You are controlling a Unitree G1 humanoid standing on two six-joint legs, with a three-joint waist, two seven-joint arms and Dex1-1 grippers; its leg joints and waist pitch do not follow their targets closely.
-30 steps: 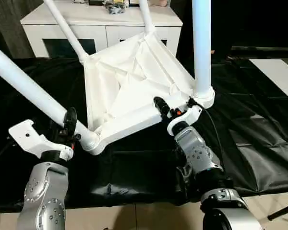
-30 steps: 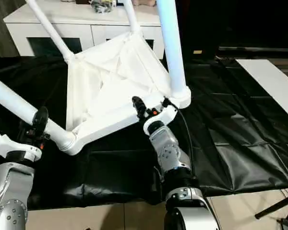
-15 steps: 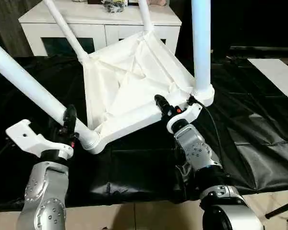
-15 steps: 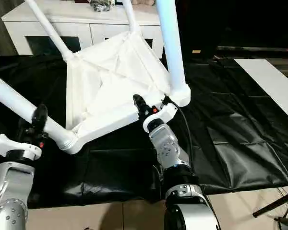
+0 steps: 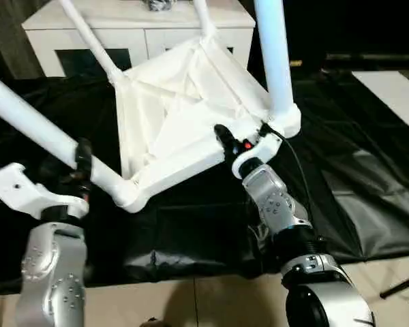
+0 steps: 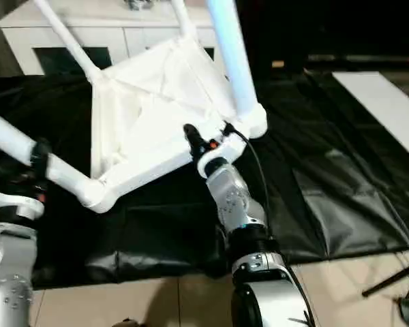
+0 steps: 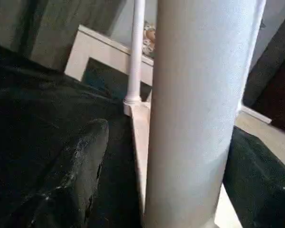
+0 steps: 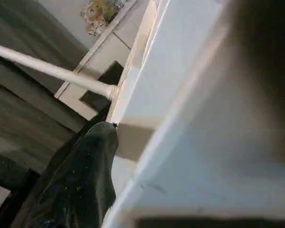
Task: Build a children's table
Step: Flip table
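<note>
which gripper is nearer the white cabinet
Right. The right gripper grips the tabletop's near edge, closer to the cabinet; the left gripper sits lower, around a leg.

the tabletop [image 5: 184, 109] is smooth white plastic with a soft sheen, and its legs [image 5: 276, 61] the same, slightly glossier. the black sheet [image 5: 354, 177] over the surface is creased and shiny, like plastic film. the forearms [image 5: 276, 204] are brushed silver metal. the left tool's finger [image 7: 71, 185] looks matt, scuffed black.
</note>
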